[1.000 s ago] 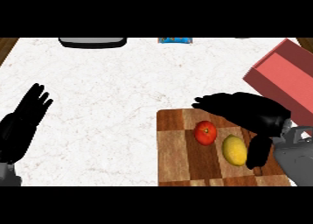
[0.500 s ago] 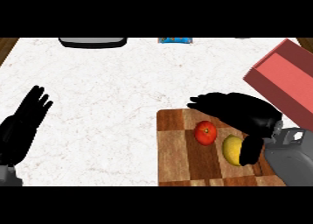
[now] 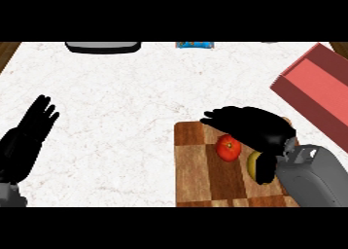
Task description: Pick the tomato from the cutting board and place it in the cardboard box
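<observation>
1. The tomato (image 3: 229,147) lay on the cutting board (image 3: 198,165), toward the board's 12 o'clock end, with nothing closed round it yet.
2. The right robot hand (image 3: 252,127) hovered just past the tomato at its 1 o'clock, palm down, fingers spread and relaxed toward 10 o'clock. It had hold of nothing. That placement looked like the approach to a grasp from above, so the pick seemed not yet made.
3. The left robot hand (image 3: 29,133) rested at the counter's 8 o'clock edge, fingers straight and pointing up, empty and well apart from the work. It appeared parked to stay out of the way.
4. The cardboard box (image 3: 321,95) stood at 2 o'clock from the board, tilted across the corner of the view with its reddish inside showing. Being on the right arm's own side, it probably made for a short carry.
5. A yellow fruit (image 3: 259,164) lay just beside the tomato at its 4 o'clock, partly hidden under the right thumb. It was the likeliest thing to be nudged or caught by mistake as the fingers closed.
6. At the far 12 o'clock edge of the white counter (image 3: 148,92) sat a dark tray-like object (image 3: 104,46) and a small blue item (image 3: 195,44), both well apart from the path to the box.
</observation>
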{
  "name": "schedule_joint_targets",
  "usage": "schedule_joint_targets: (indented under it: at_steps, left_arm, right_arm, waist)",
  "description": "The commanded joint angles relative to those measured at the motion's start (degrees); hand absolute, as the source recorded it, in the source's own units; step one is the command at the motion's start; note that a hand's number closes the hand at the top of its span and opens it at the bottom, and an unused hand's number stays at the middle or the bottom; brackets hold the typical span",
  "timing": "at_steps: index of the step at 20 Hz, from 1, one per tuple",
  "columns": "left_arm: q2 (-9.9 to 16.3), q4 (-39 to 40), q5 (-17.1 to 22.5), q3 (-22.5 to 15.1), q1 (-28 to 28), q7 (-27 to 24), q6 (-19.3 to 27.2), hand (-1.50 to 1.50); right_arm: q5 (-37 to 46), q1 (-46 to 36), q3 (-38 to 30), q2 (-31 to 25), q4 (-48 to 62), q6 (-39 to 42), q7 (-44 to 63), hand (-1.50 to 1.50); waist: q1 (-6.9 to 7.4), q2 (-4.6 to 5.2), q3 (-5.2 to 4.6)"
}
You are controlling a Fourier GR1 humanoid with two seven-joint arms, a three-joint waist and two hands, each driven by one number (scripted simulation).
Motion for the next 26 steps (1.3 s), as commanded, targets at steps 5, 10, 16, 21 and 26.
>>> schedule_joint_targets:
  at_steps: [5, 10, 16, 21, 26]
  left_arm:
    - [-0.40, 0.76, -0.80, 1.89, -0.43, 0.22, -1.61, 0.00]
    - [-2.10, -3.26, -1.58, 1.10, -0.70, 3.29, 0.00, 0.00]
    - [-3.34, 2.31, -2.72, 1.13, -4.39, 2.24, 0.06, 0.00]
    - [-2.95, -4.23, -2.13, 1.76, 1.78, 2.28, -2.48, 0.00]
    - [-4.45, -3.70, -3.60, 1.33, 1.77, 1.39, -2.02, 0.00]
  right_arm:
    - [6.03, 1.67, -0.49, 2.30, 1.12, -0.13, -0.90, -1.50]
    - [9.86, 1.71, 1.33, 4.33, 2.85, -0.50, -1.05, -1.50]
    - [12.11, 1.64, 0.55, 4.73, 5.01, -0.53, -3.44, -1.50]
    - [15.11, 0.20, 1.33, 6.21, 9.55, -0.90, -4.74, -1.50]
    - [16.85, 1.70, -0.29, 3.02, 11.56, -4.55, -10.87, -1.50]
  waist:
    - [-0.08, -0.01, 0.00]
    - [-0.05, -0.01, 0.01]
    - [-0.15, 0.03, 0.00]
    - [0.16, 0.00, 0.00]
    - [0.05, 0.01, 0.01]
